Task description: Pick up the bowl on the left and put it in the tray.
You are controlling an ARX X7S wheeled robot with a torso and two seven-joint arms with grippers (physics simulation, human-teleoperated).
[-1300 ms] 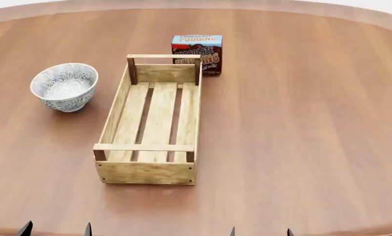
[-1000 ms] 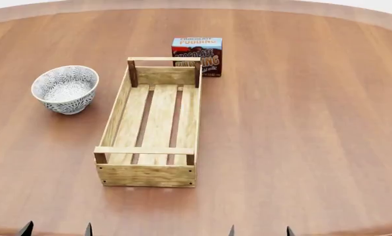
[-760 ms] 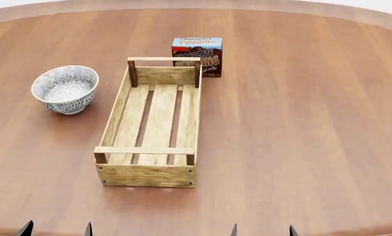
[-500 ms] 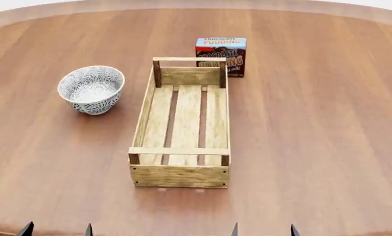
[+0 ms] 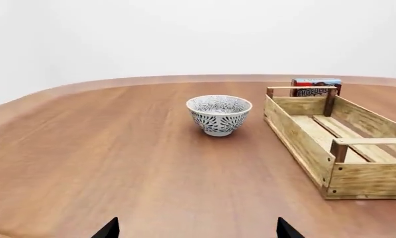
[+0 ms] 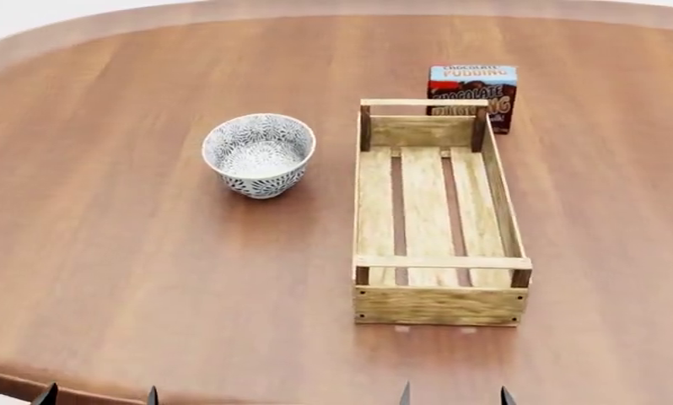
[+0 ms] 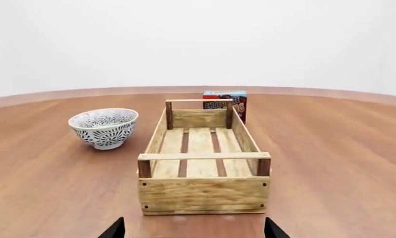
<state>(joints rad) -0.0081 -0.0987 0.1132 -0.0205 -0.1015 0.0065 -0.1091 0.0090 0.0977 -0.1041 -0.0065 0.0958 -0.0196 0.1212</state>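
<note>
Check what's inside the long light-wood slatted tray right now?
Nothing: the long light-wood slatted tray shows only bare slats with table visible through the gaps. The white grey-blue floral ceramic bowl stands on the table beside it. The near end wall hides a strip of floor.

In the head view, everything on the round brown wooden table now sits further right in the picture than in the earlier frames. The small white ceramic bowl with the grey-blue floral pattern has gone from the left edge to left of centre. The long light-wood slatted tray has slid from left of centre to right of centre, and the chocolate pudding box with it. More of the table's left rim shows.
</note>
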